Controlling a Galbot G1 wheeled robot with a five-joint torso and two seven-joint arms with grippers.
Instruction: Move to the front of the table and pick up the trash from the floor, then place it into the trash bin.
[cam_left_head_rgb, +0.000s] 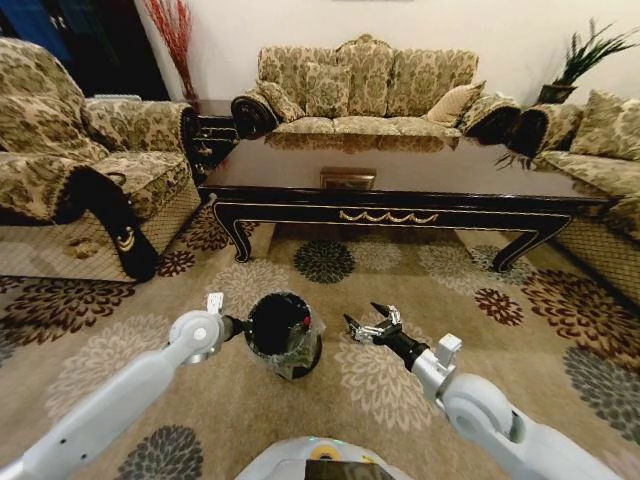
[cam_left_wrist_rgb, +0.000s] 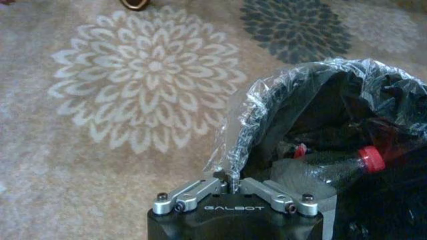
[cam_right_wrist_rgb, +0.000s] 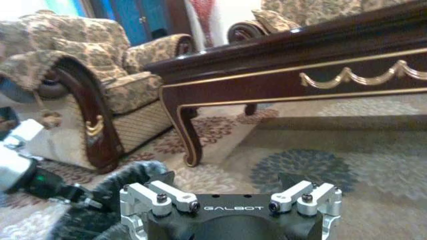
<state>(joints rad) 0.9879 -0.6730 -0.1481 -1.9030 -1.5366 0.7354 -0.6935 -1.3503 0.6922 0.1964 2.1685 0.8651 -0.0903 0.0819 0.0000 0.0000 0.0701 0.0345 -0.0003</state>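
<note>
We are parked in front of the table (cam_left_head_rgb: 400, 195), which spans the view at twelve o'clock, with the patterned floor (cam_left_head_rgb: 400, 400) between it and us. The trash bin (cam_left_head_rgb: 283, 335) stands just ahead of our base at about eleven o'clock. Our left gripper (cam_left_wrist_rgb: 230, 184) has its fingers closed on the rim of the trash bin and its thin liner bag (cam_left_wrist_rgb: 267, 95), most likely to keep the light container from sliding or tipping while things drop in. Inside, the left wrist view shows the clear bottle (cam_left_wrist_rgb: 333, 167) with its red cap lying against the dark wall, so that piece of the trash is already in; what else lies in there we cannot make out. Our right gripper (cam_left_head_rgb: 369, 324) hovers at one o'clock, just beside the trash bin, with its fingers spread open and nothing between them, the pose of a hand that has released its load. We see no litter on the carpet near us, so we judge the task close to done.
</note>
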